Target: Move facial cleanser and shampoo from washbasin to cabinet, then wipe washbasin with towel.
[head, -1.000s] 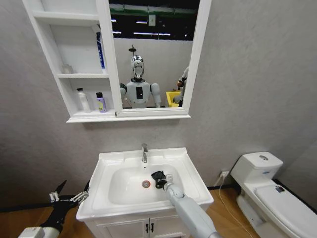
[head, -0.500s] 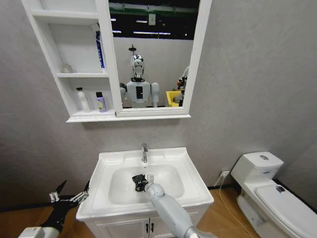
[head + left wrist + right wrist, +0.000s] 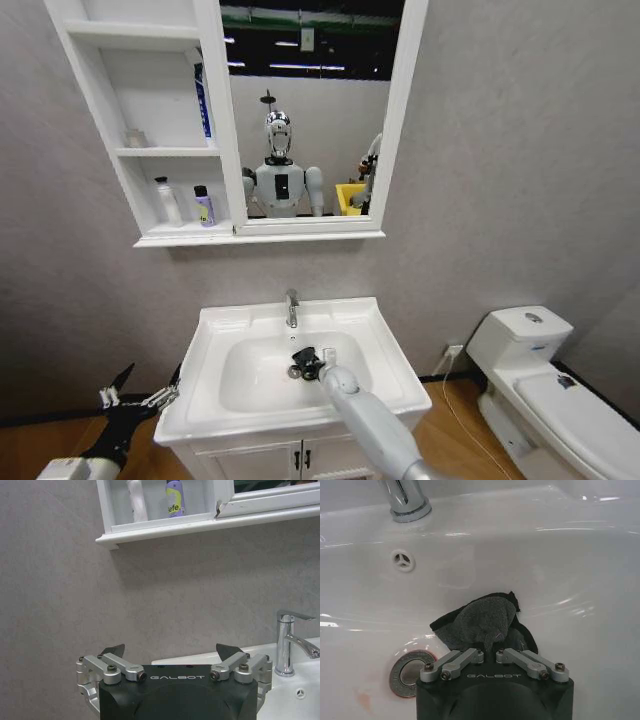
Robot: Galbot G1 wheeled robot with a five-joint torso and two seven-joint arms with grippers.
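My right gripper is down in the bowl of the white washbasin, just right of the round drain. It is shut on the dark grey towel, which is bunched against the bowl's floor below the chrome tap. A white bottle and a purple bottle stand on the lowest shelf of the cabinet; I cannot tell which is the facial cleanser and which the shampoo. My left gripper hangs open, low and left of the basin, holding nothing.
A mirror fills the cabinet's right side. A white toilet stands to the right of the vanity. The vanity doors with black handles are below the basin. A grey wall is behind.
My right gripper carried the towel leftward across the bowl past the drain, then back to the right to the middle. The left arm has not moved.
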